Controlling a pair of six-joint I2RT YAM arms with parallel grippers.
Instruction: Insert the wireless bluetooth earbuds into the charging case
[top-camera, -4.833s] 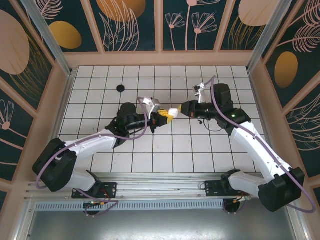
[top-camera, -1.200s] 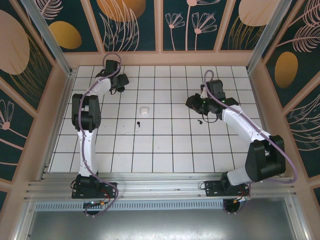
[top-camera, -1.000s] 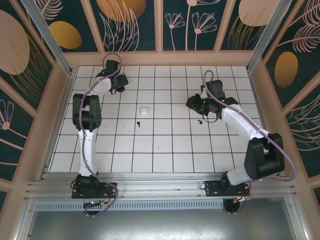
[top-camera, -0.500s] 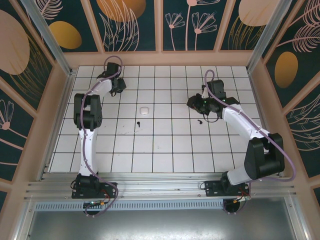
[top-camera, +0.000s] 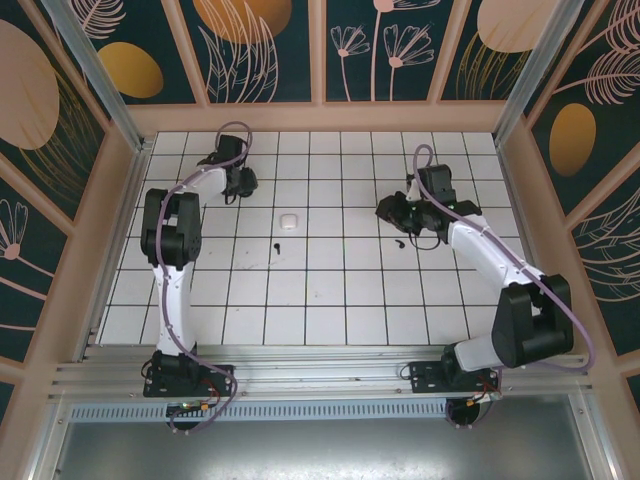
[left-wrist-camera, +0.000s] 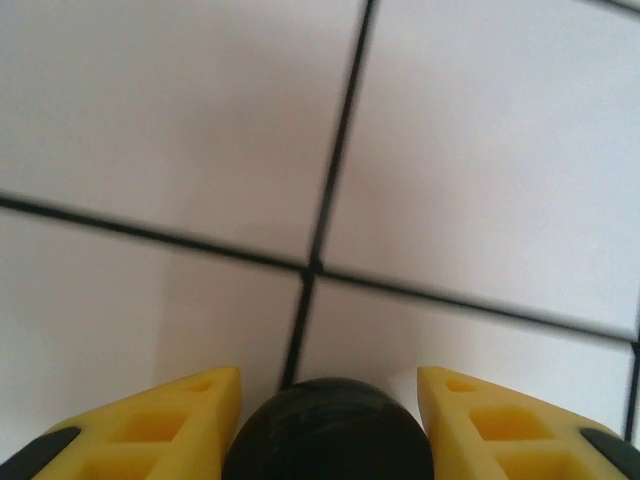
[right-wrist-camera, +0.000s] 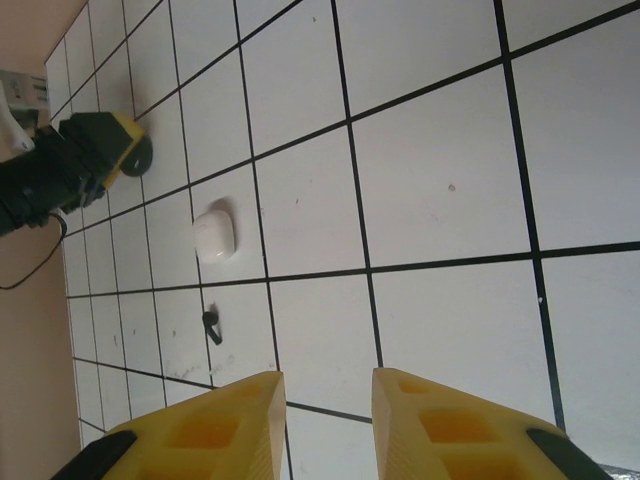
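Note:
The white charging case lies shut on the tiled floor left of centre and shows again as the case. One black earbud lies just in front of it, also visible as the earbud. A second earbud lies beside the right arm. My left gripper is at the far left, its yellow fingers on both sides of a black round piece that spans the gap between them. My right gripper hovers over the floor right of centre, open and with nothing between its fingers.
Wooden walls border the white tiled floor at the back and on both sides. In the right wrist view the left gripper shows far off with the black round piece at its tip.
The left gripper has moved across and down to the black round piece, its fingers now wider apart. The right gripper has moved away and down. The case, earlier up between the grippers, now lies on the floor.

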